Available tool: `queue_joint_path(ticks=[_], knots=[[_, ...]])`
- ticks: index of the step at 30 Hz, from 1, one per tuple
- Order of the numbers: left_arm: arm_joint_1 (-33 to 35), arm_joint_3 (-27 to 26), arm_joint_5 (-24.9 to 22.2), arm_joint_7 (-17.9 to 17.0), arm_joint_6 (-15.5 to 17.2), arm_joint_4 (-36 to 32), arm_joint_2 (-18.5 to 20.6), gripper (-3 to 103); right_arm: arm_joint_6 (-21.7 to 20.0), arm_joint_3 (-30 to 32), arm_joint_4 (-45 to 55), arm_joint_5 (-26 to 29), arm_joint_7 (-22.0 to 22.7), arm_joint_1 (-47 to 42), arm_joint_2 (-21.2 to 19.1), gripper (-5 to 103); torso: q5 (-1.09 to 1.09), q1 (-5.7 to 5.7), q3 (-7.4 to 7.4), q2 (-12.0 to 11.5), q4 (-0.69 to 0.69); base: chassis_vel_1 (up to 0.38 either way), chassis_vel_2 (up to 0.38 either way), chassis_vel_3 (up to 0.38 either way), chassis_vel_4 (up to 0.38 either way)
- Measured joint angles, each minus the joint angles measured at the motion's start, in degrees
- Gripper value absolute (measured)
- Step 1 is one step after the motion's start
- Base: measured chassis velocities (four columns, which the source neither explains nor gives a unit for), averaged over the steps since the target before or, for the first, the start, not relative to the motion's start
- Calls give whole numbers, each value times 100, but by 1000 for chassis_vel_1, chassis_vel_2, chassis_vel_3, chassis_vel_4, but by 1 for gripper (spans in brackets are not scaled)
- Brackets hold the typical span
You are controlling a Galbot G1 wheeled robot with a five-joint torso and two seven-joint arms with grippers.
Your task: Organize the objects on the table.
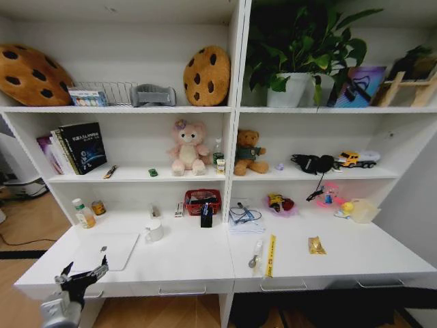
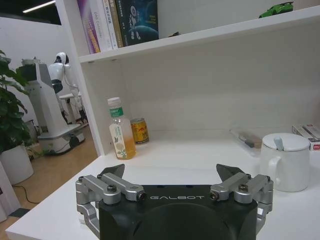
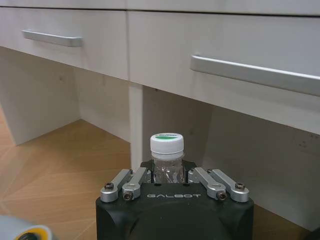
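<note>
The left end effector (image 2: 177, 182) hovers spread wide over the tabletop's (image 1: 184, 263) left end, ready to grasp, with the white mug (image 2: 286, 161) just beyond, while the right end effector (image 3: 172, 181) holds a capped clear bottle (image 3: 167, 156) upright below the drawers.

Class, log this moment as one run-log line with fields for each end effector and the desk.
left end effector: open, at desk's left front corner | right end effector: shut on bottle, below drawers | desk: cluttered
</note>
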Motion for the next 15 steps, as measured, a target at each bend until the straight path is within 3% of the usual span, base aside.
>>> queue_joint_path(ticks=[5,15], knots=[[35,8,5,2,0,0,7,100,-185,-48,-643,-273,356,681,430,27,1,0,0,-1,0,0,0,0,0],[78,-8,-1,1,0,0,28,100,-304,-101,-1433,-544,508,1358,815,27,-1,0,0,-1,-1,0,0,0,0]])
